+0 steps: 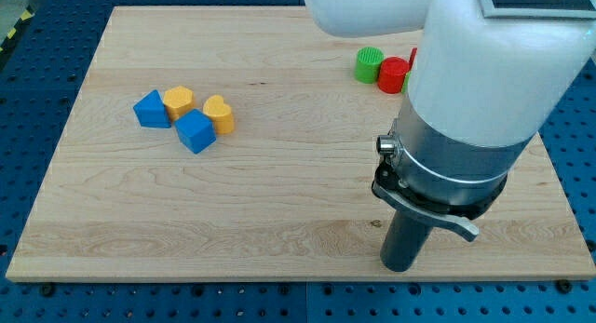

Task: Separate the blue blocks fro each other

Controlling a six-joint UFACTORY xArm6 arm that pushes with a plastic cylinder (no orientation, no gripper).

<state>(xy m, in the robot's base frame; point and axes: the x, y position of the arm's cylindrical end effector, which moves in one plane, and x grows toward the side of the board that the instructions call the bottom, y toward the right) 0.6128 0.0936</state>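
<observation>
Two blue blocks lie at the view's left on the wooden board (279, 202). One blue block (152, 110), roughly triangular, is leftmost; the other blue block (196, 131), a cube, lies below and to its right. A yellow block (179, 101) sits between them, touching both. A second yellow block (220, 114) touches the cube's right side. My tip (402, 264) rests on the board at the view's lower right, far from the blue blocks.
A green cylinder (369, 63) and a red cylinder (393, 74) stand at the view's top right, partly next to the arm's white body (484, 72), which hides anything behind it. The board's bottom edge runs just below my tip.
</observation>
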